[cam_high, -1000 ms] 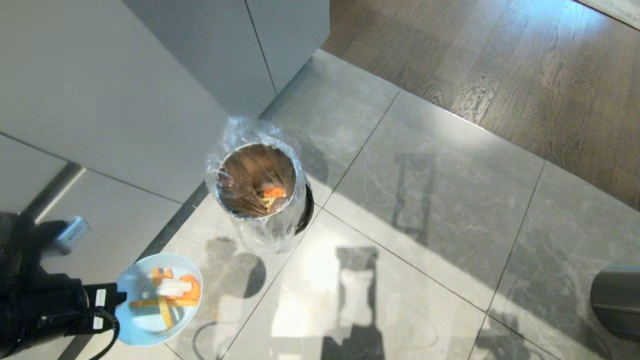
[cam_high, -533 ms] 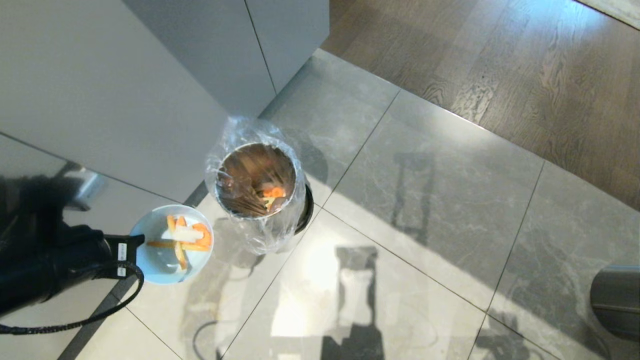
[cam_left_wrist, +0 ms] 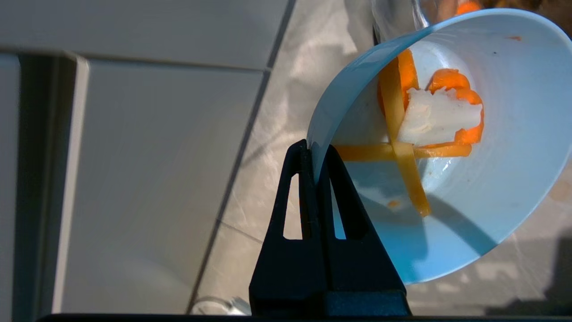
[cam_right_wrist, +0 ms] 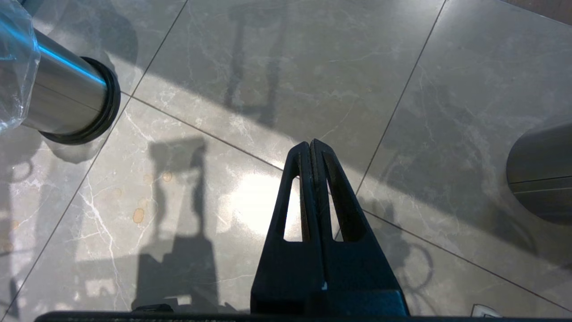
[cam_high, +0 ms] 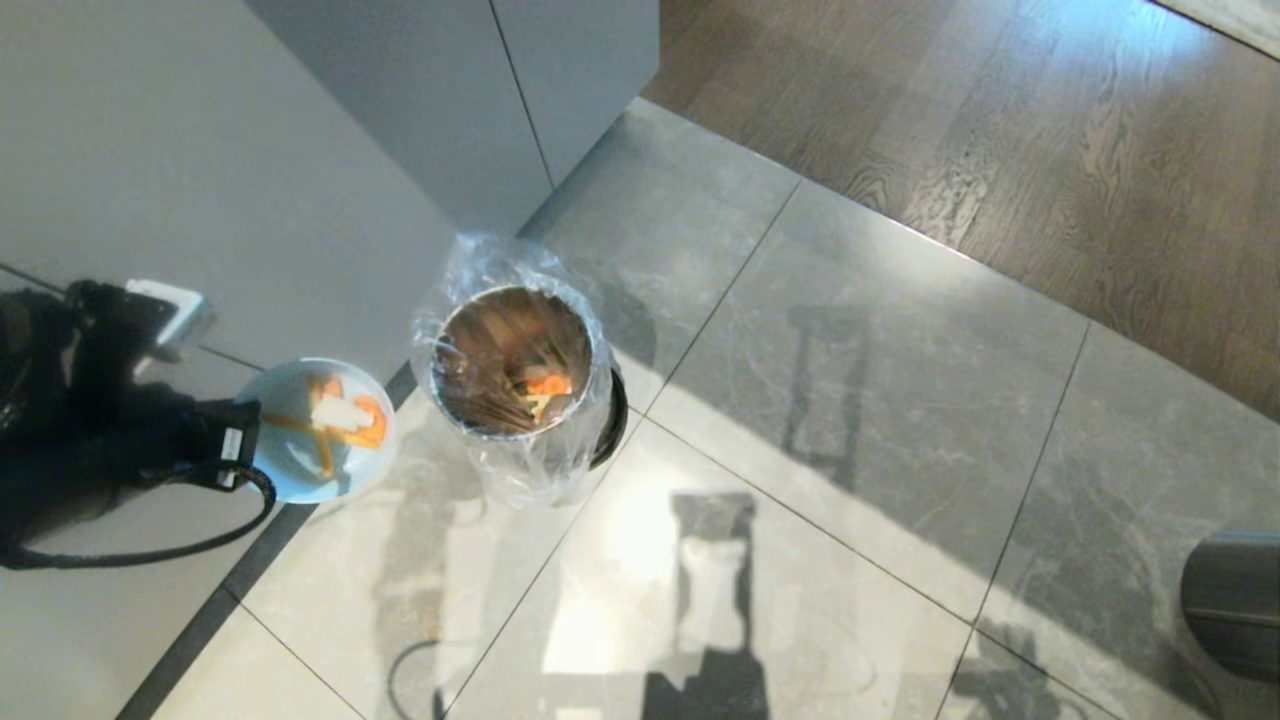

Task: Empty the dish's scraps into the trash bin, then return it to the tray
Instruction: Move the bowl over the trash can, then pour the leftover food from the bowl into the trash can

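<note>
My left gripper (cam_high: 243, 440) (cam_left_wrist: 314, 150) is shut on the rim of the dish (cam_high: 290, 462) (cam_left_wrist: 514, 147), a small pale blue bowl held above the floor, just left of the trash bin (cam_high: 520, 370). Orange and whitish scraps (cam_high: 340, 420) (cam_left_wrist: 429, 116) lie inside the bowl, which is tilted in the left wrist view. The bin is a shiny steel cylinder with a clear plastic liner and a black base ring (cam_right_wrist: 96, 112); some orange pieces lie inside it. My right gripper (cam_right_wrist: 311, 145) hangs shut and empty over the floor tiles. The tray is out of view.
Grey cabinet fronts (cam_high: 300, 150) rise behind the bin and to the left. A larger steel cylinder (cam_high: 1235, 600) (cam_right_wrist: 543, 170) stands at the right edge. Grey floor tiles (cam_high: 850, 400) meet wooden flooring (cam_high: 1050, 130) at the back right.
My left arm has lifted the dish and carried it back toward the cabinet, bringing it level with the bin's left side. The scraps stayed in the bowl. The right arm has not moved.
</note>
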